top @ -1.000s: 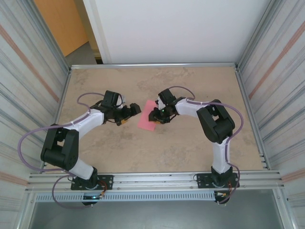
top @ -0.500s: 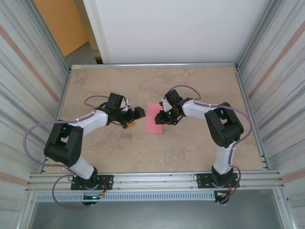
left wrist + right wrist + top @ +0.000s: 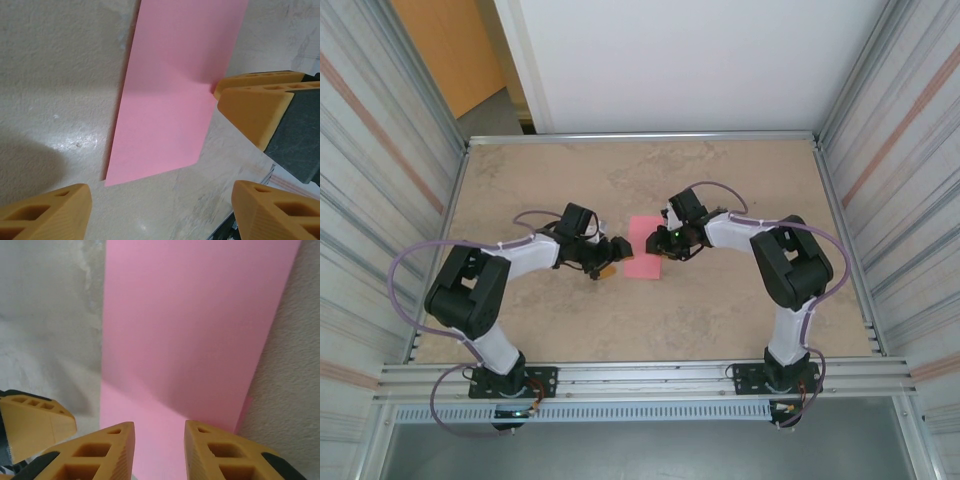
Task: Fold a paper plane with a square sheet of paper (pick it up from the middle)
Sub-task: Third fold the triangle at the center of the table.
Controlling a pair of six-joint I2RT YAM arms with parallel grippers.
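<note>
The square sheet of paper [image 3: 642,250] lies on the table as a pink rectangle, apparently folded in half, with a second layer peeping out at one edge [image 3: 245,410]. My left gripper [image 3: 609,258] stands open at the sheet's left side; in its wrist view the near corner of the paper [image 3: 170,100] sits just ahead of the wide-apart gripper [image 3: 162,210]. My right gripper [image 3: 658,241] hovers at the sheet's right edge. Its fingers [image 3: 117,450] stand a narrow gap apart over the pink paper [image 3: 195,330], with nothing pinched between them.
The beige table [image 3: 620,320] is fenced by a metal frame [image 3: 640,135]. The two grippers face each other closely across the sheet: the right one's orange fingers [image 3: 252,107] show in the left wrist view, and a left finger [image 3: 35,420] in the right wrist view.
The left gripper moved right, up to the sheet's edge, its jaws somewhat narrower. The paper went from tilted under the right gripper to lying flat and square-on.
</note>
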